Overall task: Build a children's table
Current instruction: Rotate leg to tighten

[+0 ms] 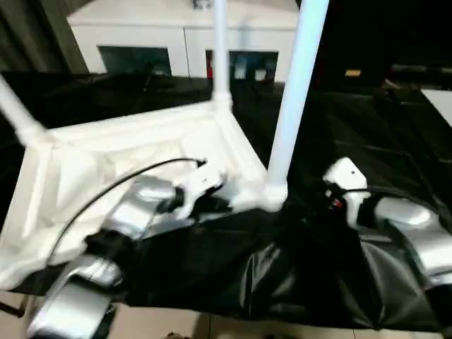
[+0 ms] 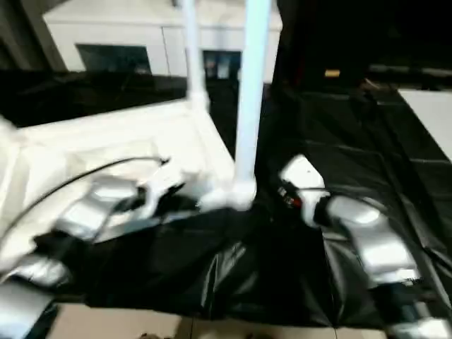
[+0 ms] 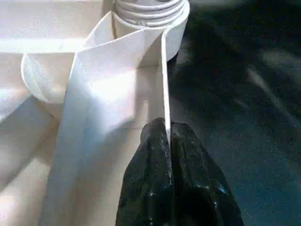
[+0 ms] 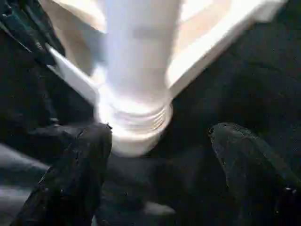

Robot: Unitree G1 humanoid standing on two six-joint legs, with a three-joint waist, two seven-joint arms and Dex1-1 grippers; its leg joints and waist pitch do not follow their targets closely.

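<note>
Steadying the white plastic square table panel (image 1: 141, 152) is my job right now: it lies upside down, ribbed underside up, on the black plastic sheet (image 1: 367, 134) over the work surface, and my left pincer (image 3: 168, 136) is pinched closed on the thin upright rim wall beside the corner socket nearest me. My right pincer (image 4: 160, 141) stands open, its fingers still short of and to the right of the threaded base of the long white tapered round leg (image 1: 293, 92) planted in that socket, touching nothing that I can see. I judge the step is seating this leg, so I would keep the left grip firm and low on the rim to stop the panel turning, close the right fingers squarely on the leg just above the threads, and keep it upright while it turns, or it may cross-thread. In the head view this leg rises toward 12 o'clock from the panel's 4 o'clock corner; a second white leg (image 1: 220, 49) stands at the 1 o'clock corner and a third (image 1: 15, 109) leans out at 10 o'clock. All three tops are cut off, the panel's 7 o'clock corner shows at the picture's left edge, clear of my left forearm, and I cannot tell how far the threads have gone in. A white cabinet with glass-fronted compartments (image 1: 134, 42) stands behind.
</note>
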